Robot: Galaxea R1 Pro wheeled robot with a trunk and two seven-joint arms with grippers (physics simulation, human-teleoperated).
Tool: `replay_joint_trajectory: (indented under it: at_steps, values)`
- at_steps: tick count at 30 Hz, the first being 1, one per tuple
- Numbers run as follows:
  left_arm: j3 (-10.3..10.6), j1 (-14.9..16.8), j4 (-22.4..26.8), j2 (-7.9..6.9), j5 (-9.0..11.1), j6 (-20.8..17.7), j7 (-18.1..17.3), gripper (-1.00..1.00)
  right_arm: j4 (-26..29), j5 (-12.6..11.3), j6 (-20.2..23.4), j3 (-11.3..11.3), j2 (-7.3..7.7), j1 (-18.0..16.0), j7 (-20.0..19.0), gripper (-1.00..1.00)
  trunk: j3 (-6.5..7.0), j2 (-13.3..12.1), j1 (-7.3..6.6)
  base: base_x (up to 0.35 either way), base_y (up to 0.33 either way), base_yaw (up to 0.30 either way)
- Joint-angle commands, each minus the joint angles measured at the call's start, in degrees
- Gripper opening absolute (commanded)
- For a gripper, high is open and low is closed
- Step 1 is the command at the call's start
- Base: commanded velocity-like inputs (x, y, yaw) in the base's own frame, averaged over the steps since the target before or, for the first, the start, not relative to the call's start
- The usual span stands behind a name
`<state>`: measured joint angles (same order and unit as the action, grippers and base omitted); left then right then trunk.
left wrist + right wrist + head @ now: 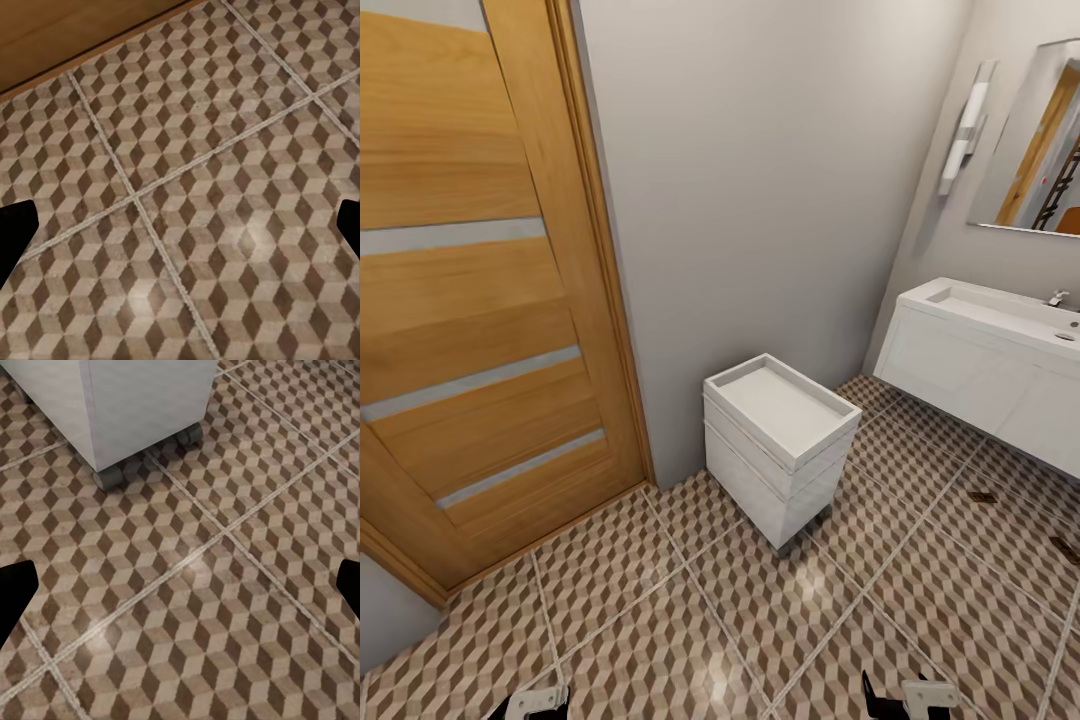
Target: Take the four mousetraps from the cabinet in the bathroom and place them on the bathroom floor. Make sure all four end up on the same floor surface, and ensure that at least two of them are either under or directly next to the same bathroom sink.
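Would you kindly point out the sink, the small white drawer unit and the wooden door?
sink (960, 345), head view, white front panel.
white drawer unit (785, 405), head view, recessed top.
wooden door (455, 300), head view, middle panel.

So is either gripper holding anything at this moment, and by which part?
Nothing is held. The left gripper and right gripper are both open, with bare bathroom floor between the fingers.

**What the edges cut off**

My sink (1000, 330) runs off the right edge, tap (1057, 298) barely in. Below the sink, two small dark specks (982, 497) lie on the floor (760, 620), too small to tell (mousetraps, perhaps). My grippers' fingertips (15, 232) show only as dark corners.
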<state>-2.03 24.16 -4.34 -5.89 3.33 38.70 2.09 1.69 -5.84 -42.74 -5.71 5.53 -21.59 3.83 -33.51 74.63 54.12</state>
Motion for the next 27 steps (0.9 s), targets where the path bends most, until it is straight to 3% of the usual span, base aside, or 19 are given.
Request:
replay_joint_trajectory:
  at_steps: [1, 27]
  values:
    - [-0.17, 0.1, -0.23, 0.0, 0.12, 0.34, -0.07, 1.0, -0.03, -0.57, -0.15, -0.53, 0.0, -0.03, 0.09, 1.0, -0.05, 0.03, 0.0, 0.0, 0.0, 0.094]
    - [-0.17, 0.09, -0.23, 0.08, 0.11, 0.24, -0.16, 1.0, -0.02, -0.66, -0.15, -0.51, -0.08, -0.03, 0.12, 1.0, -0.76, 0.03, 0.0, 0.0, 0.0, 0.259]
